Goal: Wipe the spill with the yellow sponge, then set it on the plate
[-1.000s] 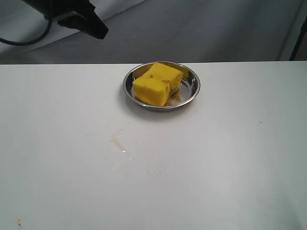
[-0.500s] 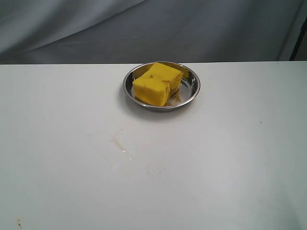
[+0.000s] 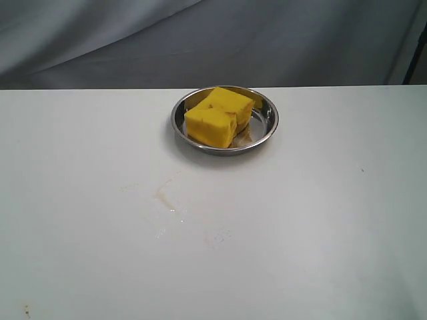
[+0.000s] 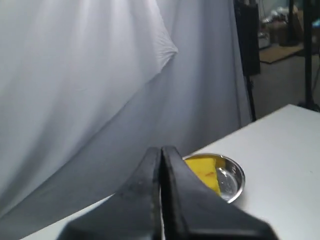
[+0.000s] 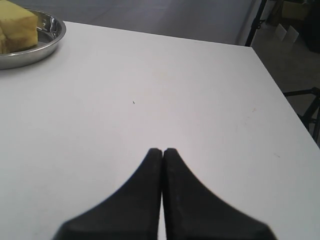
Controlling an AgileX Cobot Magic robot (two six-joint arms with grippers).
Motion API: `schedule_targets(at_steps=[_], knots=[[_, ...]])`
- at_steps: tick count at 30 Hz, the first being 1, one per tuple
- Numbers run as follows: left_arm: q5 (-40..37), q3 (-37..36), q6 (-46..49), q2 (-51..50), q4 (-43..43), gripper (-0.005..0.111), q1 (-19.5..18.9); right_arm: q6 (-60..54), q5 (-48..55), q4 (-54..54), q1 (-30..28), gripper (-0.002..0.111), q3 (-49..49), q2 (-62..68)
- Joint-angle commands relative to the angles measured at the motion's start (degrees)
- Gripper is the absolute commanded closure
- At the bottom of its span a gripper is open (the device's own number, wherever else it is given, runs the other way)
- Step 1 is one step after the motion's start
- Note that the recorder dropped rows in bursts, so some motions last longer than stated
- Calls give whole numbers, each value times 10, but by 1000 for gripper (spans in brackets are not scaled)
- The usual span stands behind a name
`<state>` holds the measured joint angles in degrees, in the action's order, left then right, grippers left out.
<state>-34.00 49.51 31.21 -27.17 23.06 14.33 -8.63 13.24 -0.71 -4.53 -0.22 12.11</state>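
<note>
We find the yellow sponge [image 3: 212, 125] lying inside the plate [image 3: 268, 128], filling its left and middle part and rising well above the rim. A crease across its top makes it read as two chunks, and we cannot tell whether it is one piece. A bare strip of shiny plate bottom shows to the sponge's right. The plate sits near the far edge of the white worktop [image 3: 320, 220], roughly at its middle.

Well apart from the plate, nearer the camera and a little to the left, the spill [image 3: 163, 193] shows only as a faint orange-brown streak, with a few tiny wet glints just beside it. A small dark speck [image 3: 363, 171] marks the worktop off to the right. Grey cloth [image 3: 267, 40] hangs behind the far edge.

From the left wrist view we see the left end effector [image 4: 161, 152] with its two black fingers pressed together and nothing between them. The plate [image 4: 239, 176] and sponge [image 4: 204, 169] lie beyond the tips.

The right end effector [image 5: 162, 151] has its fingers pressed together too, empty, above bare worktop, with the plate [image 5: 52, 41] and sponge [image 5: 17, 25] well apart from it.
</note>
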Motion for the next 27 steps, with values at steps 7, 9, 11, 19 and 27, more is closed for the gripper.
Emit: schedule_targets(at_steps=[7,9,11,19,27], knots=[[255,-292,-14,240,21,107,3,1,-5,3,-2,108,2,2],[267,-313,-14,267,21,107,3,1,-5,3,-2,108,2,2],[274,-327,-14,272,21,107,3,1,-5,3,-2,108,2,2],[299,-367,-101,272,8,107,3,3,-5,3,-2,108,2,2],[295,-462,-474,272,-291,107,3,3,-5,3,-2,108,2,2]])
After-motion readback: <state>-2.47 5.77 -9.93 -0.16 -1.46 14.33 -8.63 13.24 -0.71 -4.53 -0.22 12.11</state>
